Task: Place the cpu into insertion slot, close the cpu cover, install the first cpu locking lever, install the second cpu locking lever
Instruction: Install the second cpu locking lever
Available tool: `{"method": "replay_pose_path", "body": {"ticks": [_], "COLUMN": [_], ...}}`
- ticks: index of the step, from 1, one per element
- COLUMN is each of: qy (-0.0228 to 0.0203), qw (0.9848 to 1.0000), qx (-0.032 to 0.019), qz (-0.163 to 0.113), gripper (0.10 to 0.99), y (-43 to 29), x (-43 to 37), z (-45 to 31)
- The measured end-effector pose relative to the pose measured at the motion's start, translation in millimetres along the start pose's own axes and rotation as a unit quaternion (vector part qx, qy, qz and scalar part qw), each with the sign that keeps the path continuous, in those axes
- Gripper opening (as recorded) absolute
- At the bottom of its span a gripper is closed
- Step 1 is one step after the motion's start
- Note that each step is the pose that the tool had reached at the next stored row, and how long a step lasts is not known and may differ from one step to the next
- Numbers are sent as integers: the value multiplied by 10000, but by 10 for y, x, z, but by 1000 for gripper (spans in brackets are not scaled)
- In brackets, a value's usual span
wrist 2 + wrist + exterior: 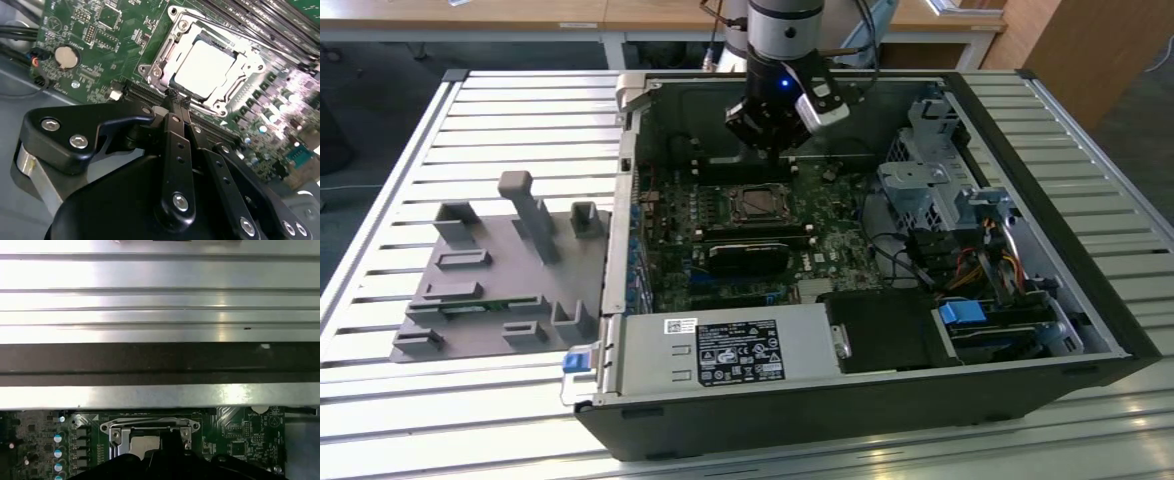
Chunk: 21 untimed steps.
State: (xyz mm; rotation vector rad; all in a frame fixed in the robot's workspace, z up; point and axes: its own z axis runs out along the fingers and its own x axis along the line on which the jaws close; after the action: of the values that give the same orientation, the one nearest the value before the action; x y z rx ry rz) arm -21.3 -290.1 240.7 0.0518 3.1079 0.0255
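Second wrist view: cpu (205,67) just beyond hand (177,97).

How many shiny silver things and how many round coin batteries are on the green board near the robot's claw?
Silver cpu seated in its socket: 1
Silver cpu cover framing it: 1
Round coin battery: 1
Total: 3

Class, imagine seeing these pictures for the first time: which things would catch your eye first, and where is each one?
Probably the open computer case on the slatted metal table, with the gripper hanging over its green motherboard. In the second wrist view, the bright silvery cpu lies in the insertion slot, framed by the cpu cover, just beyond the fingertips.
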Motion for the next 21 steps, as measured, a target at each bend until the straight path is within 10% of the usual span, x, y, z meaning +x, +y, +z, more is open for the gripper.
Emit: {"method": "replay_pose_path", "body": {"ticks": [6, 21], "qy": [0, -1], "qw": [10000, 10000], "qx": [2, 22], "qz": [-1, -1], "gripper": [122, 122], "y": [0, -188], "x": [-5, -12], "z": [-145, -159]}}
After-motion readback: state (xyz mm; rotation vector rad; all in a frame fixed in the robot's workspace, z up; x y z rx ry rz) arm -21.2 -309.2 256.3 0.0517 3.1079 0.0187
